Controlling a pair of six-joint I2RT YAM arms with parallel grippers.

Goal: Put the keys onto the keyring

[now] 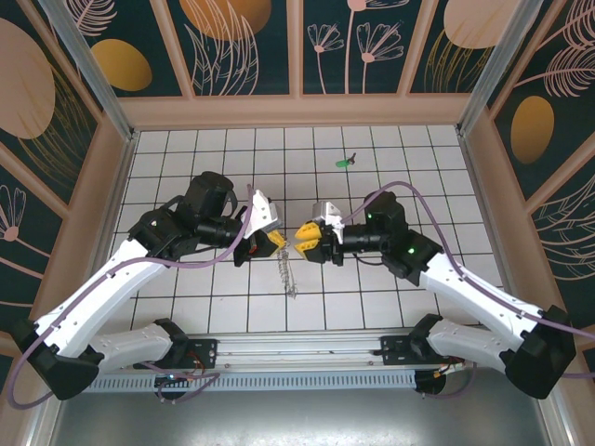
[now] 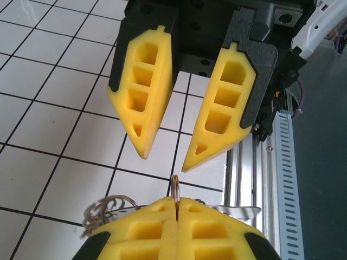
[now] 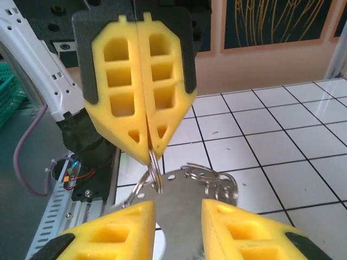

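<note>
keyring (image 3: 154,165) within left end effector (image 3: 147,145)

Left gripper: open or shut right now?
Shut, on the keyring. In the right wrist view the left gripper has its yellow fingers flush together, with the thin ring pinched at their tips.

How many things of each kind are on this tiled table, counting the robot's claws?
Yellow-fingered grippers: 2 (left gripper, right gripper)
Thin grey metal keyring, pinched by the left gripper: 1
Tiny bright green key, lying apart: 1
Total: 4
</note>
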